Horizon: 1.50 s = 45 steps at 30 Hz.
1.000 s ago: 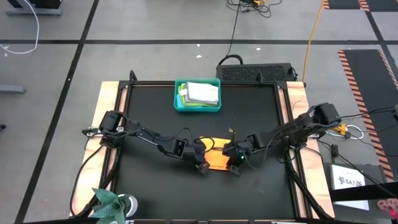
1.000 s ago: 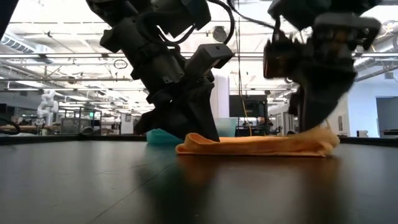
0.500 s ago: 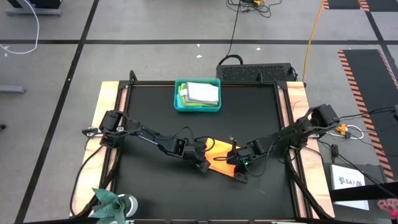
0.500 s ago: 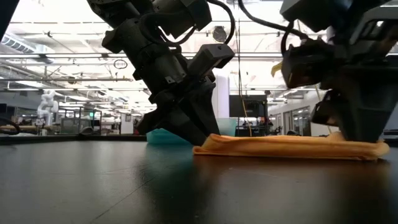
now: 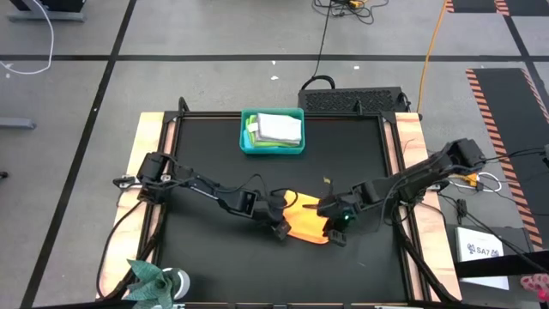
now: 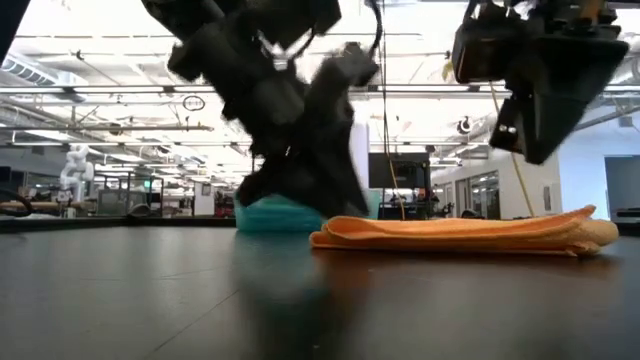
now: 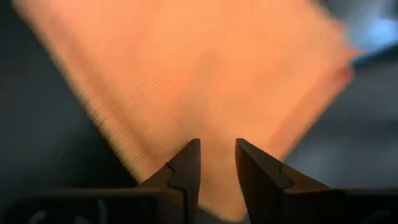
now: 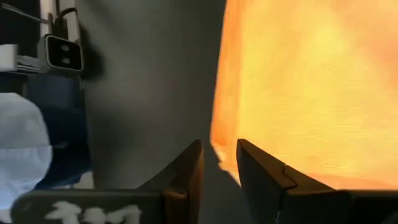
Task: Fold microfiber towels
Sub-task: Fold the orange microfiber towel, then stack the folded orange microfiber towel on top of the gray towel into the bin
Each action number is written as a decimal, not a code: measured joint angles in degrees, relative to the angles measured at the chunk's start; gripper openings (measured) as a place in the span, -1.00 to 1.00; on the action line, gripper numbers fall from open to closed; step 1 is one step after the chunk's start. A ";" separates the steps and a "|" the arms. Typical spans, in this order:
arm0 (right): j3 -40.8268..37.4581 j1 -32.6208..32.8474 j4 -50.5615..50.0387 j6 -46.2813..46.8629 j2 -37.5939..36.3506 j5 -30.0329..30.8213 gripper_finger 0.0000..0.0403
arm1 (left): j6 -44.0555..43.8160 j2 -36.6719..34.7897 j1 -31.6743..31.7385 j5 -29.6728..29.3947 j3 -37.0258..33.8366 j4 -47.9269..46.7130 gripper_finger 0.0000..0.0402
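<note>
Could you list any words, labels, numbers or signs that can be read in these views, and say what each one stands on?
"BA7.06" or similar: printed on the white card lying off the table's right edge in the high view; the last characters are too small to be sure of.
White marks along the right wrist camera's own housing: too blurred to read.
Round sign hanging in the room behind, low view: too small to read.
Nothing readable on the orange-yellow towel or the teal bin.

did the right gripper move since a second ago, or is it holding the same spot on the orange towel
Yes. In the low view the right gripper has lifted clear of the orange towel, which lies folded on the table; in the high view it sits a little further right.
</note>
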 joint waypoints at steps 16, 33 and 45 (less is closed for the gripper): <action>0.03 -11.63 -10.25 -15.10 -4.09 2.05 -0.49 | 23.17 -6.68 6.90 -0.19 2.75 -4.35 -0.49; -6.70 -18.71 -9.04 -13.89 -4.07 5.10 -0.03 | 28.10 -6.73 12.61 9.20 2.75 -13.10 -0.49; -11.38 -22.51 -2.50 -17.83 -4.05 4.01 0.11 | 27.36 -6.73 12.76 5.32 2.75 -14.34 -0.49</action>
